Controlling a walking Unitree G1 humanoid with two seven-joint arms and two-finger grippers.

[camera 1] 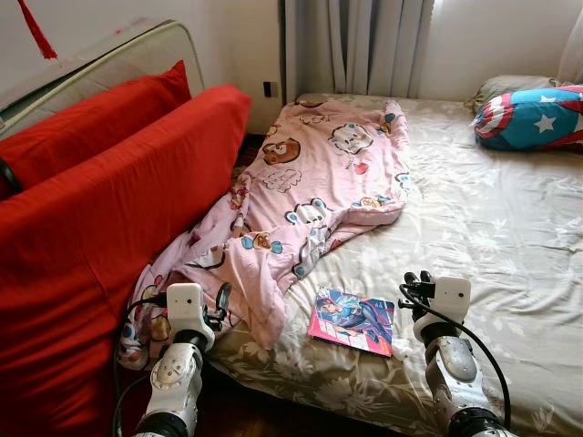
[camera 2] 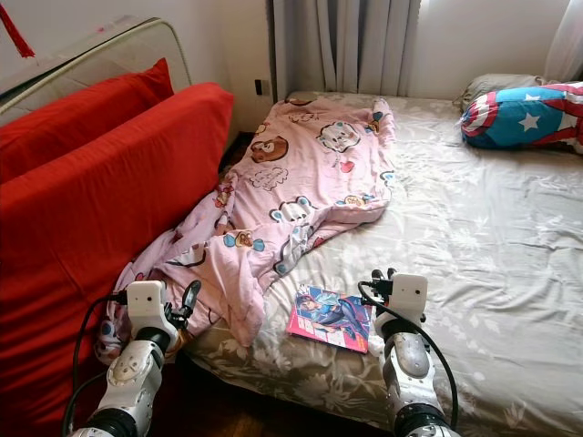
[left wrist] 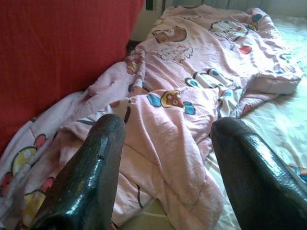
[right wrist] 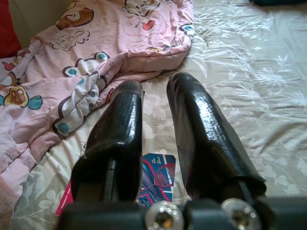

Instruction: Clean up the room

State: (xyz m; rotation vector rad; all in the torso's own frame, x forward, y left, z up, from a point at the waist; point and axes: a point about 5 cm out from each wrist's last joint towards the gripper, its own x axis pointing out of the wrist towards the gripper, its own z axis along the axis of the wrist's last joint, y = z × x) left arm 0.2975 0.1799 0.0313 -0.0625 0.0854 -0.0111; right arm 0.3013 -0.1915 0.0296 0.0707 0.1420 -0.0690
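A pink cartoon-print blanket (camera 1: 319, 173) lies crumpled along the left side of the bed, and one end hangs off the near left corner. A colourful magazine (camera 1: 353, 320) lies flat on the floral sheet near the front edge. My left gripper (camera 1: 219, 305) is held low at the bed's near left corner, by the hanging blanket, with its fingers (left wrist: 96, 163) spread wide and nothing between them. My right gripper (camera 1: 417, 280) hovers just right of the magazine, its fingers (right wrist: 120, 129) close together and empty.
A red sofa with red cushions (camera 1: 109, 209) stands tight against the bed's left side. A star-and-stripe pillow (camera 1: 533, 118) and a grey pillow (camera 1: 510, 86) lie at the far right. Curtains (camera 1: 364, 45) hang behind the bed (camera 1: 492, 237).
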